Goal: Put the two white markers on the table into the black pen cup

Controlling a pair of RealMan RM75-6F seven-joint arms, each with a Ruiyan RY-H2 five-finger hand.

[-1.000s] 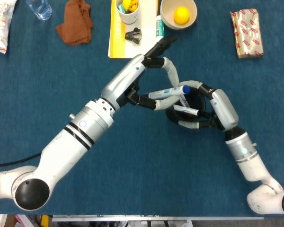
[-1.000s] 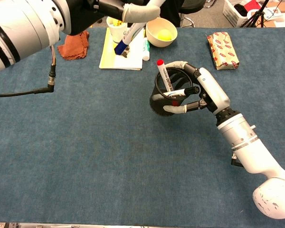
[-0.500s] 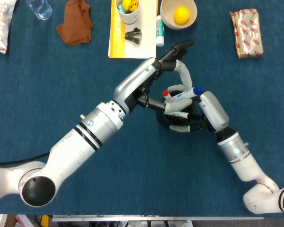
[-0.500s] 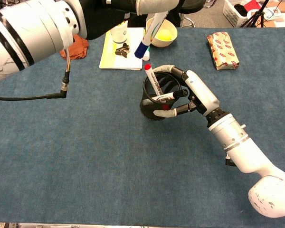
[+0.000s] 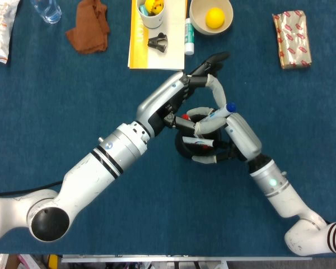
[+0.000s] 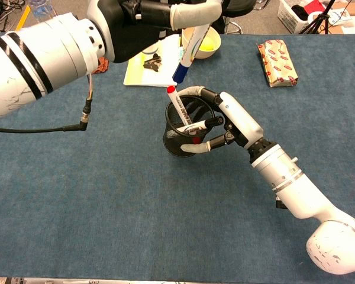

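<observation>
My right hand (image 5: 231, 138) (image 6: 228, 121) grips the black mesh pen cup (image 5: 186, 147) (image 6: 178, 131) by its side and holds it upright just above the table. A white marker with a red cap (image 6: 176, 104) stands tilted inside the cup, cap down. My left hand (image 5: 197, 96) (image 6: 176, 12) holds the other white marker (image 5: 215, 114) (image 6: 186, 52) above the cup. Its blue cap points down, well above the rim.
At the back lie a yellow book (image 5: 135, 51) with a white cup (image 5: 151, 12) and a black clip (image 5: 158, 42), a bowl (image 5: 211, 15) holding a yellow ball, a brown cloth (image 5: 88, 31) and a foil packet (image 5: 291, 39). A cable (image 6: 47, 121) trails at the left.
My right hand has moved the cup leftward in both views. My left hand has brought the blue-capped marker over the cup and turned it more upright.
</observation>
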